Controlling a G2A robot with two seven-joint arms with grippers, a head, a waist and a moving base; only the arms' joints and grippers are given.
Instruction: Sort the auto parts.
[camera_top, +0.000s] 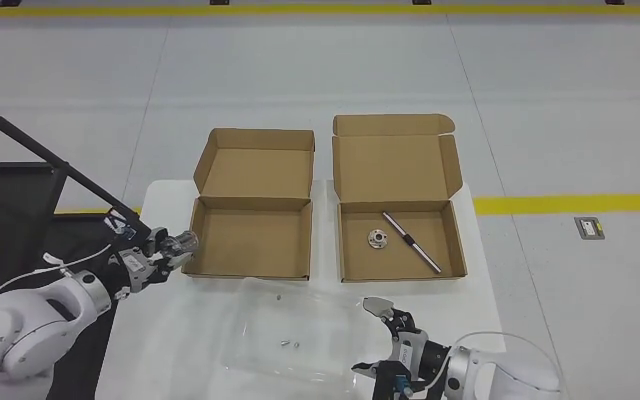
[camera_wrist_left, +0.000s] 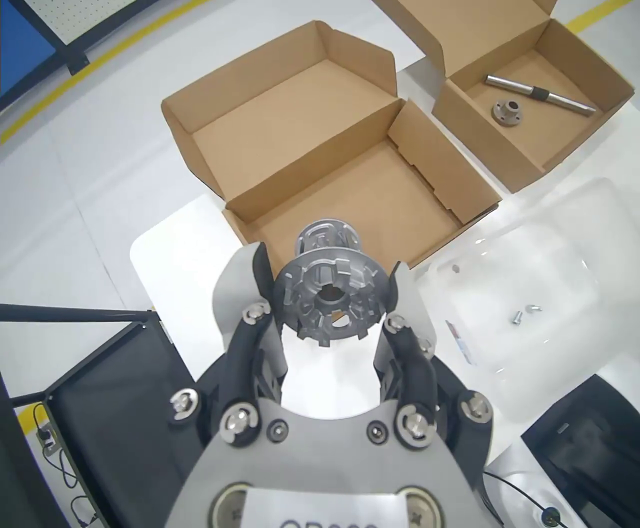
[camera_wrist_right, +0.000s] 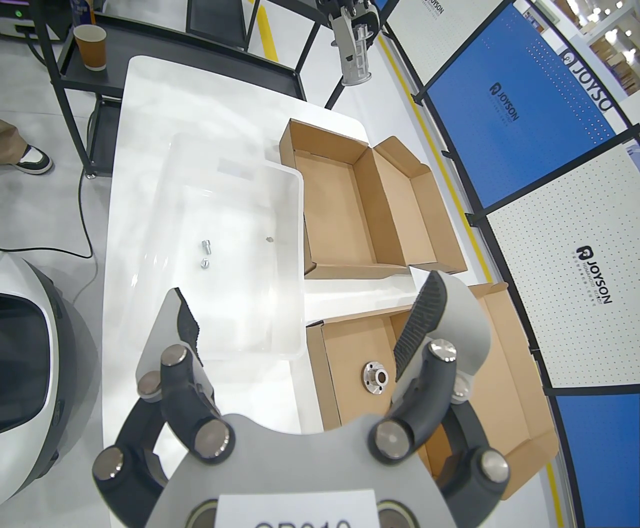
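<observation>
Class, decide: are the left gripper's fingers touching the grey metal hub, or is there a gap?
Touching. In the left wrist view, the fingers of the left gripper press against opposite sides of the grey metal hub, with no gap showing.

My top camera looked down on the table (camera_top: 180, 345); both wrist cameras faced it obliquely, closer, sharing the clear tray (camera_top: 310, 325).

A cup (camera_wrist_right: 90, 46) is standing on a cart (camera_wrist_right: 140, 37) well beyond the right pincer (camera_wrist_right: 307, 292), and panels (camera_wrist_right: 500, 125) are standing farther off.
</observation>
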